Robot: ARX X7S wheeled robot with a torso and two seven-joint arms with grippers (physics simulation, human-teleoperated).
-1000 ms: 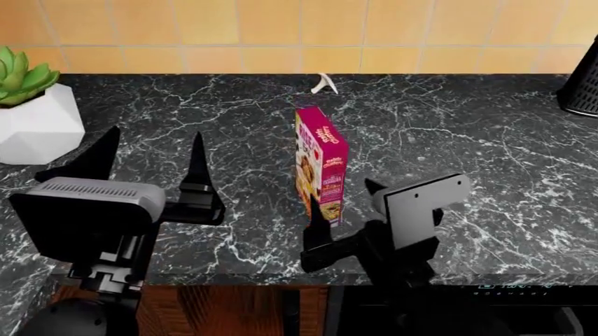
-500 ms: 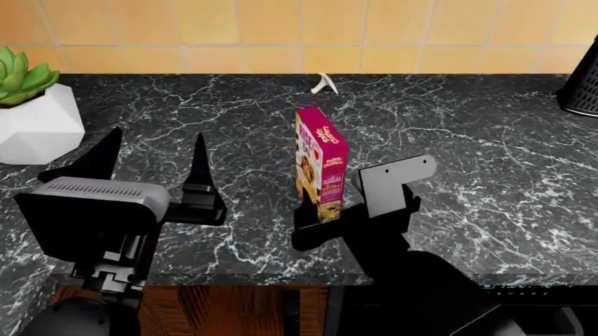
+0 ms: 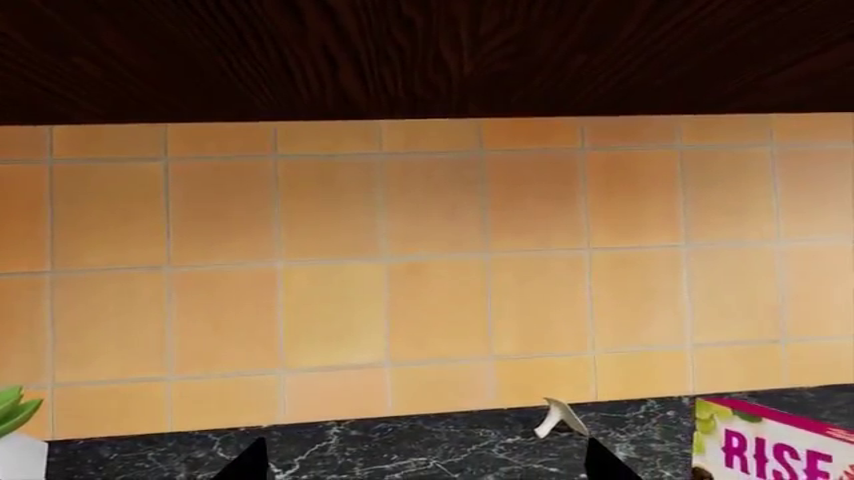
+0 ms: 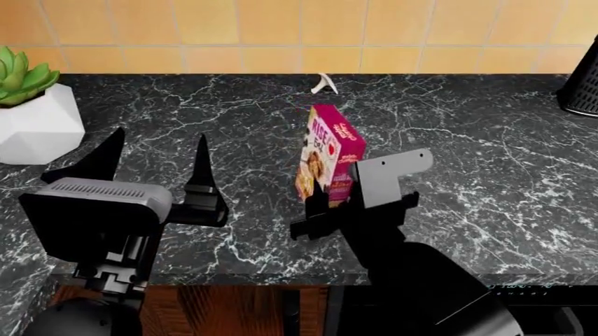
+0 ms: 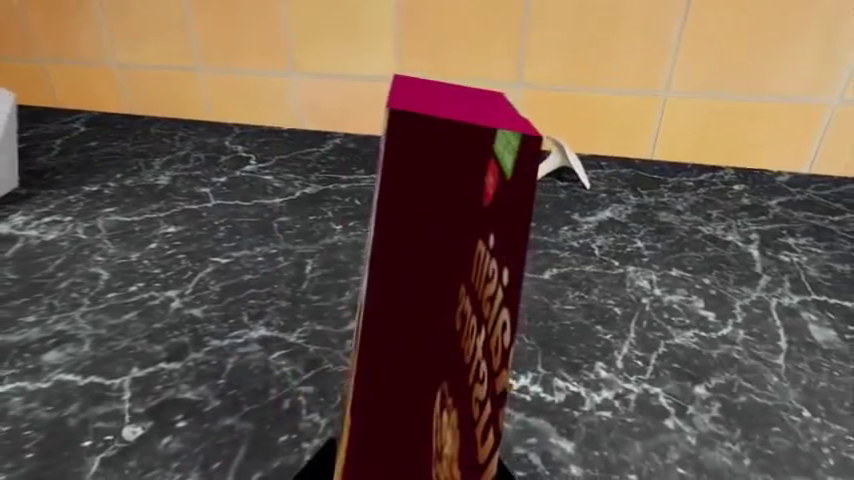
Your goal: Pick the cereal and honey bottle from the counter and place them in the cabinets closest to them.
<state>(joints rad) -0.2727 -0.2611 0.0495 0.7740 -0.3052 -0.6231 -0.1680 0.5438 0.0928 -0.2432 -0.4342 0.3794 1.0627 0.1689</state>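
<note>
Now tilted cereal (image 4: 329,158) mid-counter (image 4: 486,140)

Magenta cereal (image 4: 329,155) box, tilted, on black veined counter (image 4: 467,140)

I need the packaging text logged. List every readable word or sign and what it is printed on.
"RISE": large magenta letters on the white front of the tall magenta-pink cardboard cereal box, left wrist view.
Smaller print on that box in the head view and the right wrist view: too blurred to read.
Small pale-blue characters on the dark appliance panel, bottom right of the head view: too small to read.
</note>
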